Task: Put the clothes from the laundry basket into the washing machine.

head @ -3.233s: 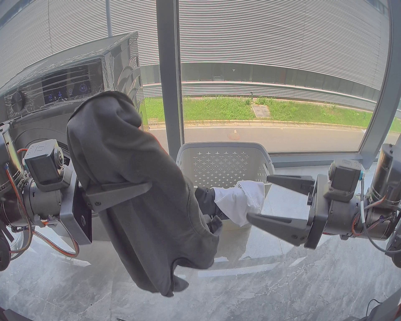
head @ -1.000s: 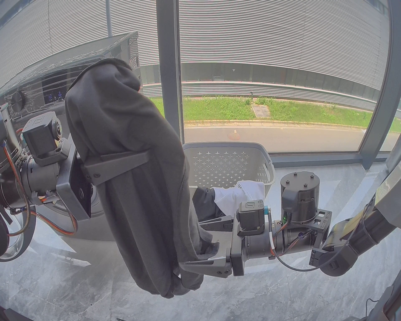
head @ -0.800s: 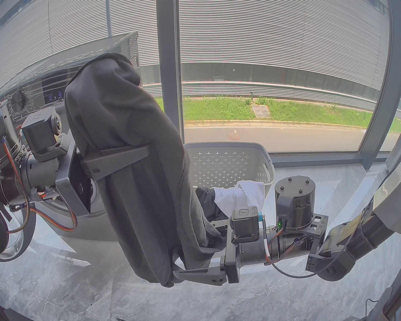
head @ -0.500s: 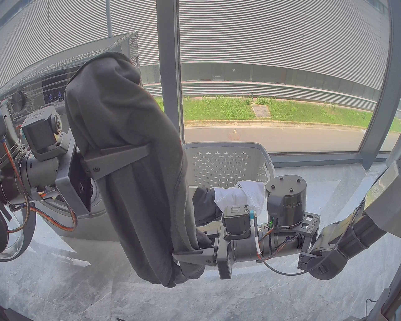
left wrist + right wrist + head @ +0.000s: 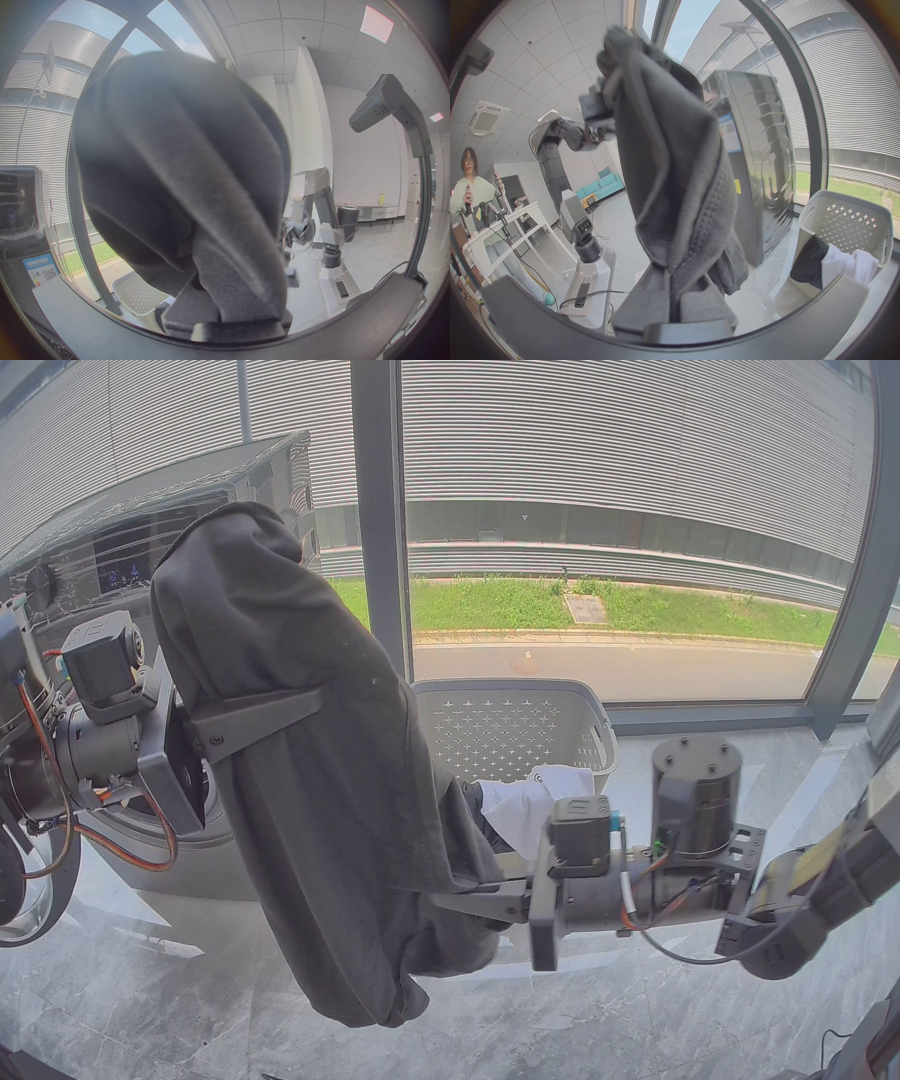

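While it hangs in the air in front of the washing machine [image 5: 141, 562], the dark grey garment [image 5: 319, 782] is supported at 2 places. Its upper bulk is gripped between both fingers of the left gripper [image 5: 302, 669], whose jaws are closed on the cloth. One finger lies across the cloth's near side in the head view, and in the left wrist view the fabric hangs against it. Lower down, the right gripper [image 5: 450, 901] has its fingers closed tight on a fold of the garment (the right wrist view shows the cloth pinched between them). The garment's lowest end dangles free above the marble floor [image 5: 600, 1016]. Just behind it, by the window, stands the white laundry basket [image 5: 511, 721], with a white cloth [image 5: 530, 805] and a dark piece [image 5: 469, 801] bunched at its near side. The washing machine stands at the robot's left, behind the left gripper.
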Robot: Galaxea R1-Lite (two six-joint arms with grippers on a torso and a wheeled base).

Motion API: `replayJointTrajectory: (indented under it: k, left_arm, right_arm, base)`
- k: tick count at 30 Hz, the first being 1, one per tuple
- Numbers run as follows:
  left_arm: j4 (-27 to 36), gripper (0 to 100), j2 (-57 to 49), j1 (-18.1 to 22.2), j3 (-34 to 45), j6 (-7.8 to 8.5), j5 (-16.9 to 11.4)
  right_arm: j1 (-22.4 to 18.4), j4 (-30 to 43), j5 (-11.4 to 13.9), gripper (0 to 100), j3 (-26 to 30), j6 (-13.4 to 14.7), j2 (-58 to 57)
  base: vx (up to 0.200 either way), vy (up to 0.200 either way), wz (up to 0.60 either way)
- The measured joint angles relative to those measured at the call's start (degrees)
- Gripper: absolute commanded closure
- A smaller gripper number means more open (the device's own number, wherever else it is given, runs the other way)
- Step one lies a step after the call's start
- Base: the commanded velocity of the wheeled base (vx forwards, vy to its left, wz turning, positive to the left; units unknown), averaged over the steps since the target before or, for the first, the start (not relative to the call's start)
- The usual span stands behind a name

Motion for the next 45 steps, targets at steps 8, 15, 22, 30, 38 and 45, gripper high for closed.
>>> replayJointTrajectory:
  k: [8,15,22,30,38,45]
  left_arm:
    - [-3.95,100,1.45,3.54,5.13,0.17,0.51]
    - [-10.33,100,2.26,4.78,14.25,0.22,1.96]
    - [-11.78,100,2.32,5.08,17.03,0.20,2.29]
    - [-11.80,100,2.26,5.05,17.55,0.35,2.32]
    - [-11.74,0,2.36,4.47,19.18,1.34,2.13]
    - [-15.12,0,2.36,4.14,26.45,1.58,1.10]
  right_arm:
    - [-3.63,-0.04,-0.79,100,7.90,2.60,-15.64]
    - [-5.92,0.00,-2.46,100,10.56,3.72,-24.70]
    - [-6.50,0.07,-3.64,100,10.83,3.85,-28.20]
    - [-6.50,0.09,-3.69,100,10.44,3.78,-29.03]
    - [-6.23,0.00,-3.60,100,10.36,3.74,-29.20]
    - [-5.68,0.00,-3.27,100,10.41,3.72,-29.14]
  base:
    - [0.000,0.000,0.00]
    - [0.000,0.000,0.00]
    - [0.000,0.000,0.00]
    - [0.000,0.000,0.00]
    - [0.000,0.000,0.00]
    - [0.000,0.000,0.00]
